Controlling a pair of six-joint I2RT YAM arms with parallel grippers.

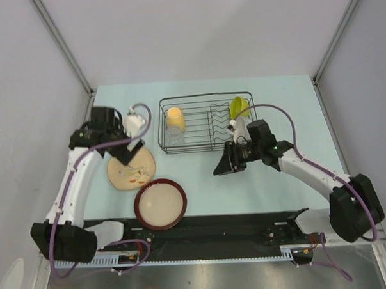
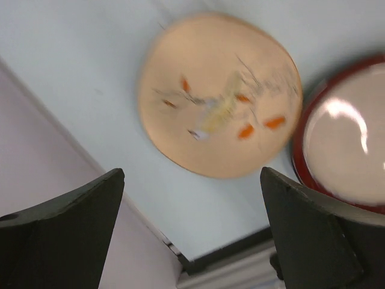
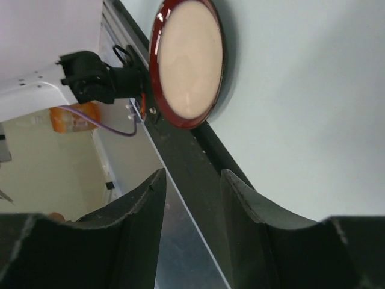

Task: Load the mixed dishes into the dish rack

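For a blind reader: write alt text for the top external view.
A black wire dish rack holds a pale yellow mug, a clear glass and a lime green bowl. Nearer lie a floral plate, under the open left gripper, and a red-rimmed dish. The right gripper hangs open by the rack.

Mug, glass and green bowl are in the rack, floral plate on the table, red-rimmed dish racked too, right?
No. The red-rimmed dish lies on the table beside the floral plate, not racked; the top view shows it. The mug, glass and green bowl are in the rack.
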